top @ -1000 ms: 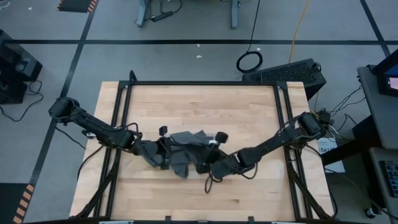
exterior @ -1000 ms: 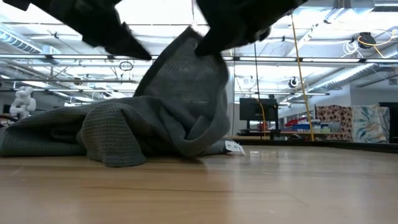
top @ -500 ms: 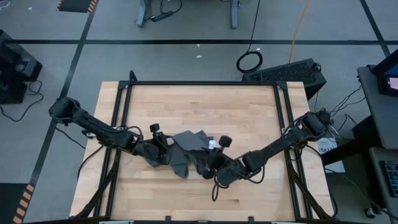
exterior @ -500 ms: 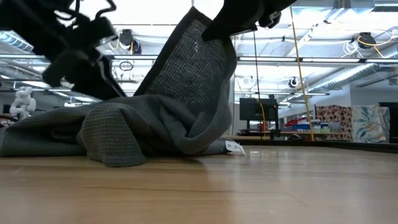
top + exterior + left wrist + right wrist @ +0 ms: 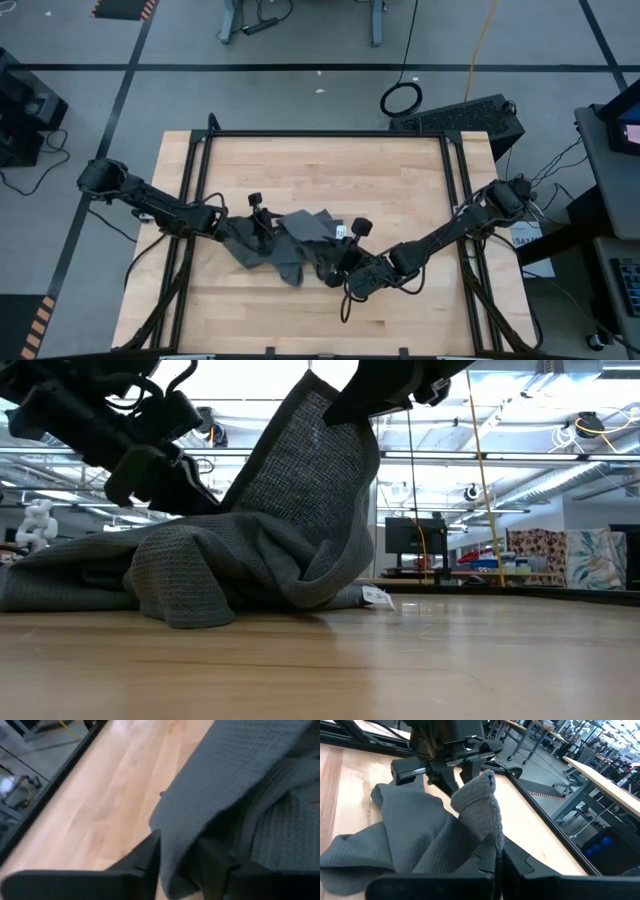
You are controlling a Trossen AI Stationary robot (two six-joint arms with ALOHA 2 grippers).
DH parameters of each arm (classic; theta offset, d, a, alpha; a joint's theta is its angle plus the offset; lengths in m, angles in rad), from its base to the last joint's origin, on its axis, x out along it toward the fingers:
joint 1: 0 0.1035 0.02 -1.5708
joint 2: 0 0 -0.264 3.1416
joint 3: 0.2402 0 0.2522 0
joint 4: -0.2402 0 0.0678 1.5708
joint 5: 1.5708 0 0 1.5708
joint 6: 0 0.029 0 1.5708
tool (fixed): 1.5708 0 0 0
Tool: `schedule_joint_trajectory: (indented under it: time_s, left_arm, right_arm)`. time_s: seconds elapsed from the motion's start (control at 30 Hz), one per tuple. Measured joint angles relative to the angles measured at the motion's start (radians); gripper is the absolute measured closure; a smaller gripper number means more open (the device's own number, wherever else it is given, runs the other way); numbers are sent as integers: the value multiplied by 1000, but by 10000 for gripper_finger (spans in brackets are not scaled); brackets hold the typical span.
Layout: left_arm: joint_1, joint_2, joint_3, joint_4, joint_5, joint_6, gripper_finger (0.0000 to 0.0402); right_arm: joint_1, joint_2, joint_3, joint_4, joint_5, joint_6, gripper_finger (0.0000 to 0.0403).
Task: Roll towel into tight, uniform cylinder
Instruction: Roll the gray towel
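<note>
The towel (image 5: pixel 285 245) sits crumpled mid-surface, nothing like a cylinder yet, strung left-to-right between both arms: the right gripper (image 5: pixel 495 857) has its fingers pinched on a raised corner, while the left gripper (image 5: pixel 182 862) has its fingers set narrowly astride the opposite edge.

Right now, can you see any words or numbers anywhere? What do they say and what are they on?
No words or numbers can be read.
The small white tag on the towel: too small to tell if it has print.
The papers at the table's right edge: too small to read.
The lit screen at the far right: no text can be made out.
</note>
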Motion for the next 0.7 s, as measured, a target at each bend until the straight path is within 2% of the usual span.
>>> schedule_joint_trajectory:
  time_s: [0.13, 0.3, 0.47, 0.57, 0.7]
  left_arm:
    - [-8, -4, 1, 25, -64, 94, 386]
    - [-61, -65, 79, 40, -214, 278, 390]
    - [-101, -169, 243, 24, -251, 550, 390]
    - [-111, -206, 360, -90, -290, 664, 391]
    - [-116, -211, 528, -223, -400, 755, 391]
  right_arm:
    - [0, 0, 0, 2, 0, 0, 402]
    - [-9, 0, 0, 19, 0, 0, 402]
    - [-30, 0, 0, 84, 1, 3, 402]
    - [-40, 0, 1, 140, 12, -16, 402]
    - [-53, -26, 55, 177, 89, -176, 402]
